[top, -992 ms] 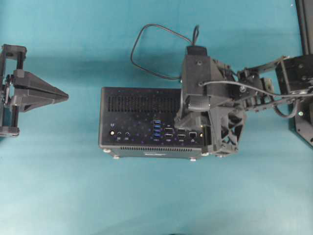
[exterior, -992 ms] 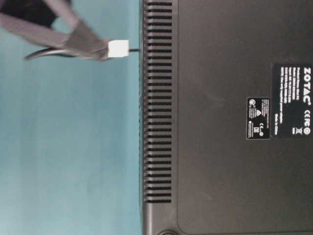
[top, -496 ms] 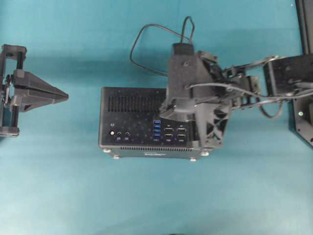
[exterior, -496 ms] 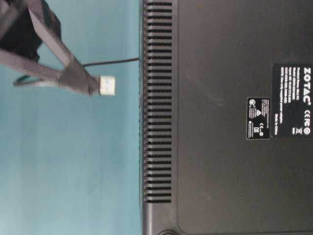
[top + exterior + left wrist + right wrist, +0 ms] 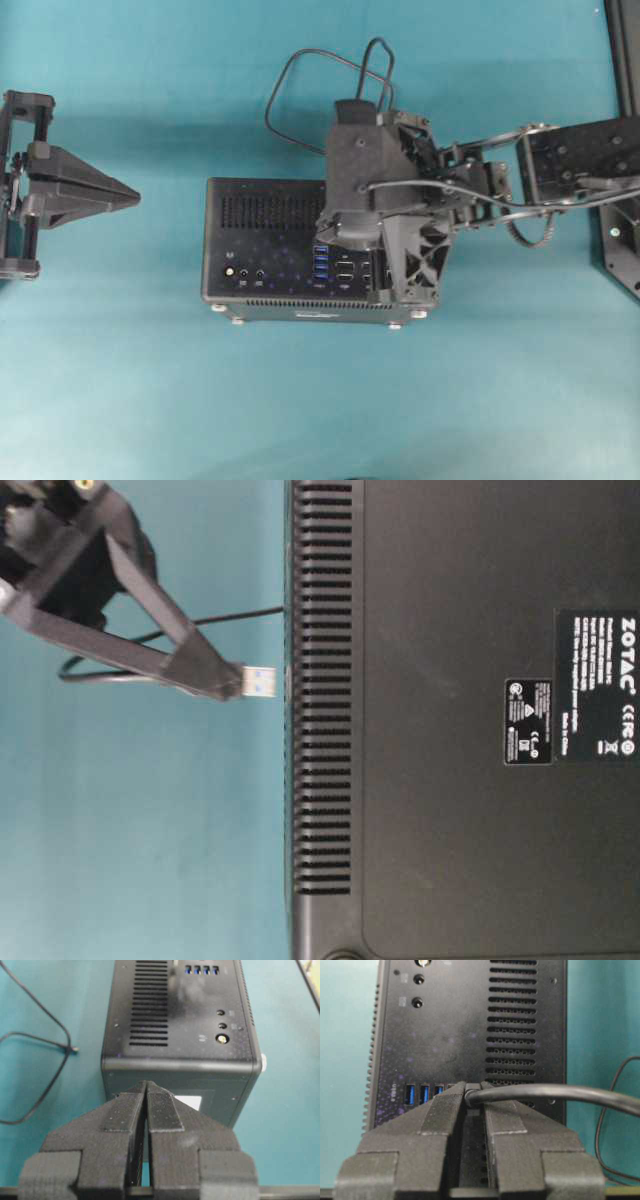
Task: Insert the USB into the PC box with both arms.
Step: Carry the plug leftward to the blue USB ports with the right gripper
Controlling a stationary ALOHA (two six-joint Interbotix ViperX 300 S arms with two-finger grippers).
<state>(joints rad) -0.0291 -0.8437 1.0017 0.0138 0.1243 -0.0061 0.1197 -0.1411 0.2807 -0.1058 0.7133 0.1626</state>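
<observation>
Here, right tool [image 5: 472,1091] pinches the rubbery USB [image 5: 258,681] above the perforated PC box [image 5: 270,240]; left tool [image 5: 146,1085] pressed together.

even, soft overhead light; wrist views slightly blurred (perhaps defocus), faint shadows on teal.

A teal table [image 5: 120,380] carries the PC box [image 5: 262,250] and the looped USB cable [image 5: 290,95] behind it.

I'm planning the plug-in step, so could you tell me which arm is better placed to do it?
The right. Its hand already grips the USB above the PC box, near the blue ports. The left hand sits shut, empty, beside the box.
</observation>
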